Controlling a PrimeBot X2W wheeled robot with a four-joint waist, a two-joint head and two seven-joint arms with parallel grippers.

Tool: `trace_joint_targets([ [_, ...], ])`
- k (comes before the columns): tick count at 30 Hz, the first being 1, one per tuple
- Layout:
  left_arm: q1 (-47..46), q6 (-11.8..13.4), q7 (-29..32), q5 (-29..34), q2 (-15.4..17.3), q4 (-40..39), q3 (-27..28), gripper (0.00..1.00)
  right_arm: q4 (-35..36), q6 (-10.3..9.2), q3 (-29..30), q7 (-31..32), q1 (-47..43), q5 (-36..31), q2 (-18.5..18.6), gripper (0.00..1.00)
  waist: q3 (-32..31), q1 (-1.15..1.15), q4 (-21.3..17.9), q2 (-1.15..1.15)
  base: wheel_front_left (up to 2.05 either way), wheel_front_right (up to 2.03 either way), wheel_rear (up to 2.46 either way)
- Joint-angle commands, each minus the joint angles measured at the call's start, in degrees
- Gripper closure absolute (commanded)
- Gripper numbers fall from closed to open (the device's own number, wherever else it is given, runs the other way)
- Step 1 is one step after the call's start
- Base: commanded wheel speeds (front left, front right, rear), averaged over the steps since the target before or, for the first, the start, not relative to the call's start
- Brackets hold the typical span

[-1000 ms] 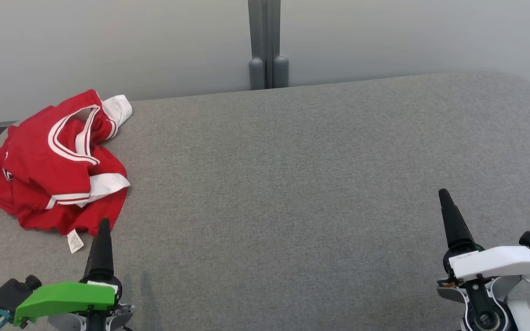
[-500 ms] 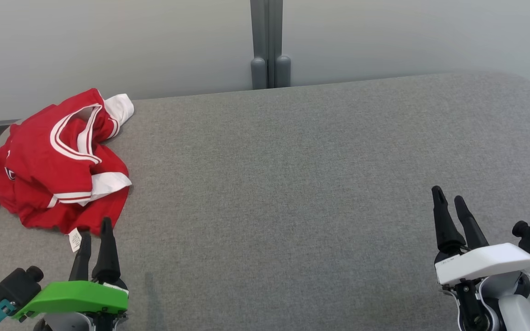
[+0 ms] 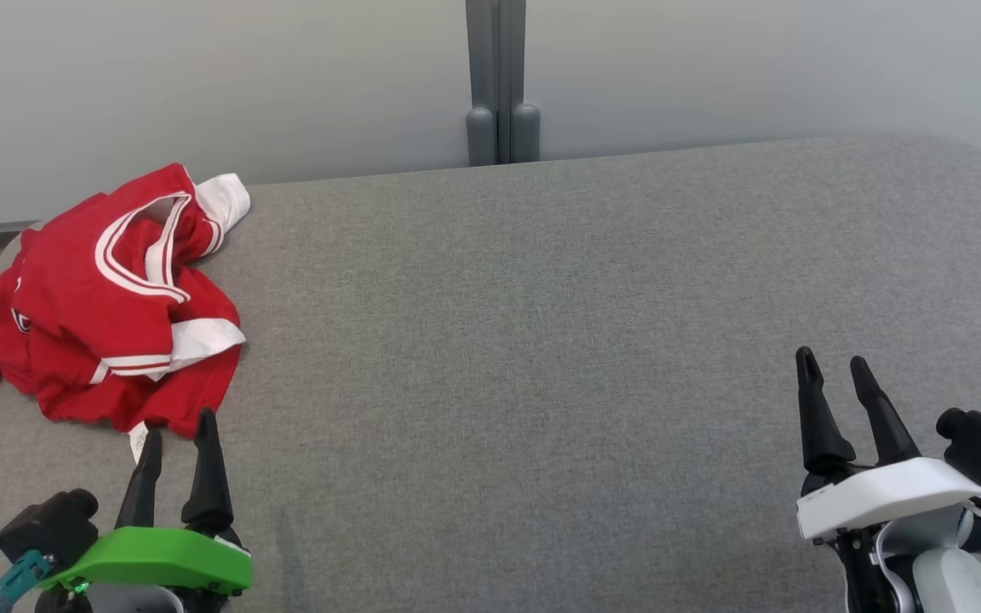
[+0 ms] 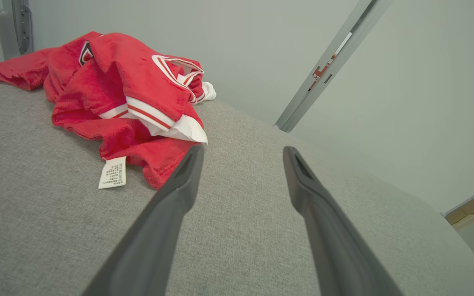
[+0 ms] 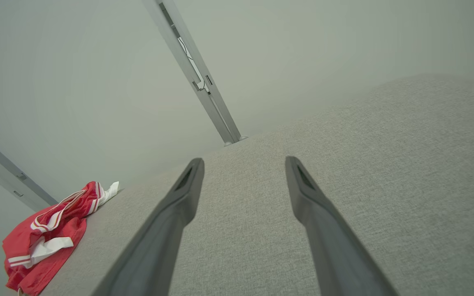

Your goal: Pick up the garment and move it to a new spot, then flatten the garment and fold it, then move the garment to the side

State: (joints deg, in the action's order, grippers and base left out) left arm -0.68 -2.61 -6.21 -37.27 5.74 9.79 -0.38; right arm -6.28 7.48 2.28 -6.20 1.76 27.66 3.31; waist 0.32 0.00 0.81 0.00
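Head view: the garment (image 3: 107, 298), a red jersey with white bands, lies crumpled on the grey desk (image 3: 542, 340), just ahead of the left end effector (image 3: 179, 426). That end effector's fingers stand apart and empty. A white care label (image 3: 138, 438) pokes out of the near hem, right at the fingertips. The right end effector (image 3: 831, 358) is also spread wide and holds nothing; the garment is well off to its left.

Left wrist view: the left end effector (image 4: 243, 149) points past the heap, with the red hem and label just ahead and left of its left finger. The cloth looks light, soft and limp, folded over itself in several layers. It will likely sag and drag when lifted. A pinch on the thick white-banded edge (image 4: 171, 123) or the near hem seems surer than the flimsy label.

Right wrist view: the right end effector (image 5: 243, 160) is open over bare desk, the garment (image 5: 43, 242) far to its lower left. It would need a long reach across to share the lift.
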Motion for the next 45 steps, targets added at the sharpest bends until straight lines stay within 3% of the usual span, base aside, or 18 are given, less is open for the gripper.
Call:
trace_joint_targets([
  [1, -0.20, 0.33, -0.62, 2.18, 0.82, -0.68, -0.26, 0.00, 1.04, 0.01, -0.14, -0.68, 0.30, -2.13, 0.39, 0.00, 0.04, 0.00, 0.02, 0.00, 0.00, 0.00, 0.00],
  [21, 1.03, 1.20, -3.66, 13.47, 2.06, -0.62, -0.97, 0.00, 1.34, 0.01, 0.67, -3.70, -0.93, -14.37, 0.47, 0.00, 0.04, 0.00, 0.60, 0.00, 0.00, 0.00, 0.00],
  [45, 2.55, -0.61, -6.65, 24.18, 1.43, 0.23, 1.27, 0.00, 1.19, 0.01, 2.45, -6.76, -2.32, -25.79, 0.45, 0.00, -0.31, 0.00, 0.66, 0.00, 0.00, 0.00, 0.00],
])
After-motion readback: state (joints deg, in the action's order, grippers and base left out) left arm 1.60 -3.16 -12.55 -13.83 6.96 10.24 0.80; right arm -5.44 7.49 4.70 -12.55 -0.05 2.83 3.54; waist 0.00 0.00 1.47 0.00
